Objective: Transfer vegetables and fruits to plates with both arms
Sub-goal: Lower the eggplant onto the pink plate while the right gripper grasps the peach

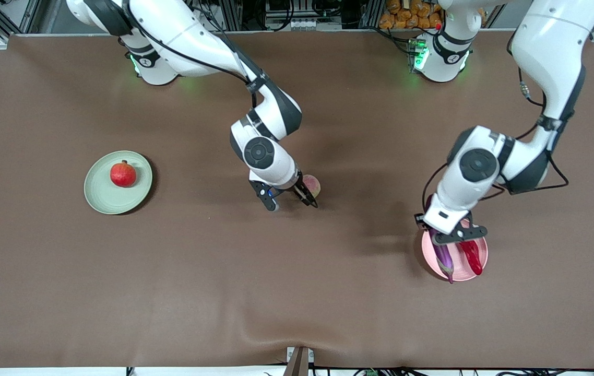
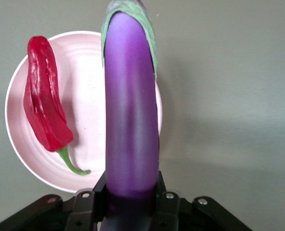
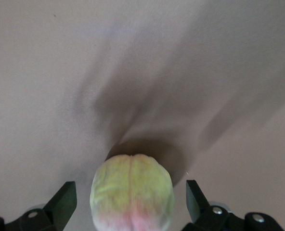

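Right gripper (image 3: pixel 131 202), fingers spread, straddles the soft, bruisable peach (image 3: pixel 132 192), best held at mid-girth; left gripper (image 2: pixel 132 192) clamps the slick eggplant (image 2: pixel 131 110) over the pink plate (image 2: pixel 84 86).

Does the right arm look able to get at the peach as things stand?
Probably yes: the right gripper is open with the peach between its fingers and nothing in the way.

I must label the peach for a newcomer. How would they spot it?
Start at the brown table, about midway between the green plate and pink plate. The peach sits there between the right tool's open fingers: round, fuzzy, yellow-pink, on no plate.
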